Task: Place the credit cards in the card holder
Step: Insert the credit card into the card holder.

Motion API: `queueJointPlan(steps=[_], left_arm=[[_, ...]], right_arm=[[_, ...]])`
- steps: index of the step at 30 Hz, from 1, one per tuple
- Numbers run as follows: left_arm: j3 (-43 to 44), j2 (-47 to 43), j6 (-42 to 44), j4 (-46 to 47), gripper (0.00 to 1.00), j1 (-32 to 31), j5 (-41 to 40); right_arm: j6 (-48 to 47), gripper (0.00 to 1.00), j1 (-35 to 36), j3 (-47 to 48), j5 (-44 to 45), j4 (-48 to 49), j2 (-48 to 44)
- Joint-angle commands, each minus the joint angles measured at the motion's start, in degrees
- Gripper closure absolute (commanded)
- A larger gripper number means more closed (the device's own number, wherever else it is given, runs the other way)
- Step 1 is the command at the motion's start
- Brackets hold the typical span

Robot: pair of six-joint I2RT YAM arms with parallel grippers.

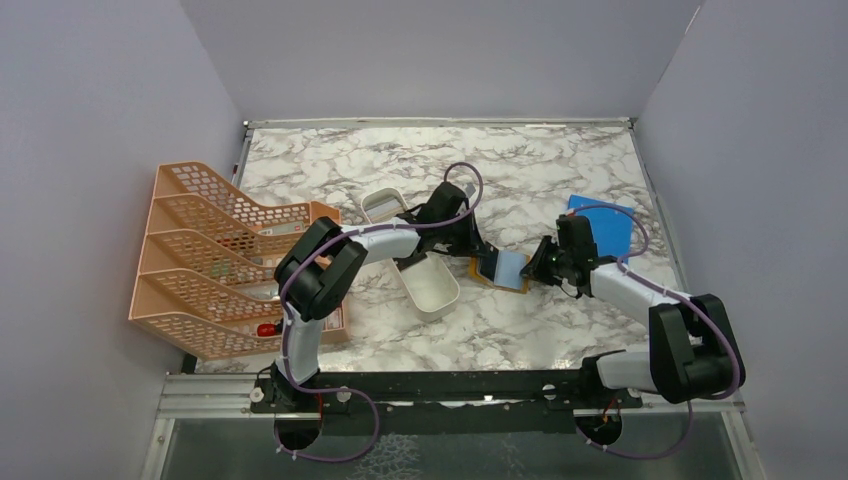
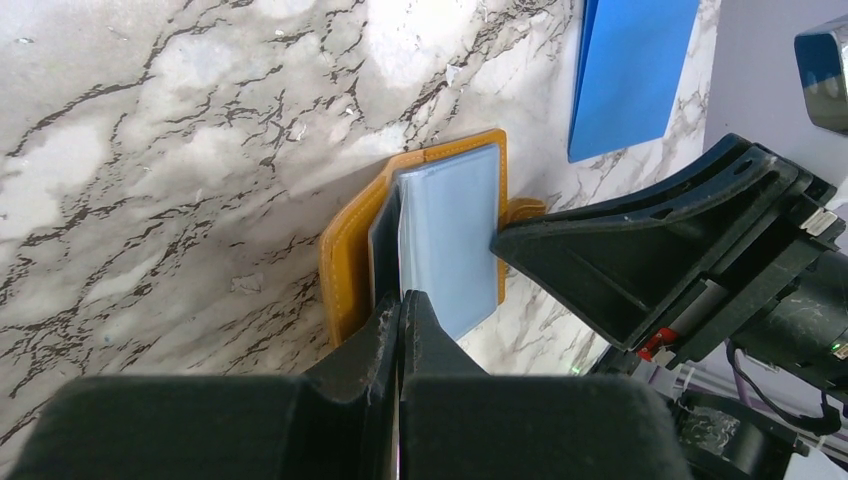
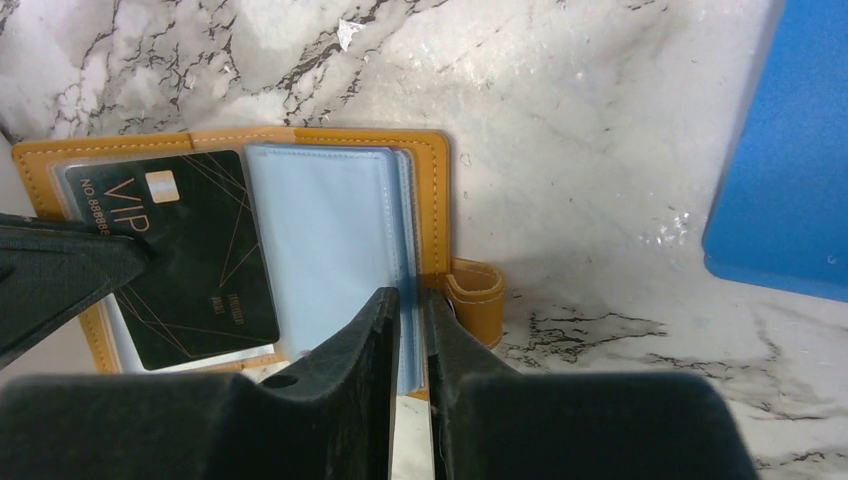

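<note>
Inside card holder (image 3: 432,200), I'm seating black card (image 3: 200,260), left tool (image 2: 400,320) closed against it; right tool (image 3: 412,310) pinching clear sleeves (image 3: 320,240). Other cards unseen, likely remaining.

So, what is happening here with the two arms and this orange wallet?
Both arms work on the open orange card holder in the middle of the marble table. The right gripper is shut on a stack of its clear pocket pages. The left gripper is closed at the edge of a black VIP card, which lies in the pocket on the opposite side, apparently almost fully in.
</note>
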Motion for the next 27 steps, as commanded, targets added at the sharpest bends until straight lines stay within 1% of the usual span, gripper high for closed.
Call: queueJointPlan(steps=[1,8,16,27], left_arm=[[0.0,-2.3,0.0,1.5,1.0,-0.4,1.7],[0.2,-2.9,0.4,1.3,1.0,-0.3,2.2],[-2.5,-1.9,-3.8,6.4,1.0,-0.1,4.5],[-3.2,0.6,-4.1,7.3,1.0,-0.1,2.7]], right_arm=[[-1.2,0.82,0.1,0.1,1.6,-0.4,1.8],[-1.4,0.84,0.1,0.0,2.0,-0.3,1.9],[-1.2,0.84,0.1,-0.1,1.6,-0.2,1.8],[-1.3,0.84,0.1,-0.6,1.2,0.0,1.1]])
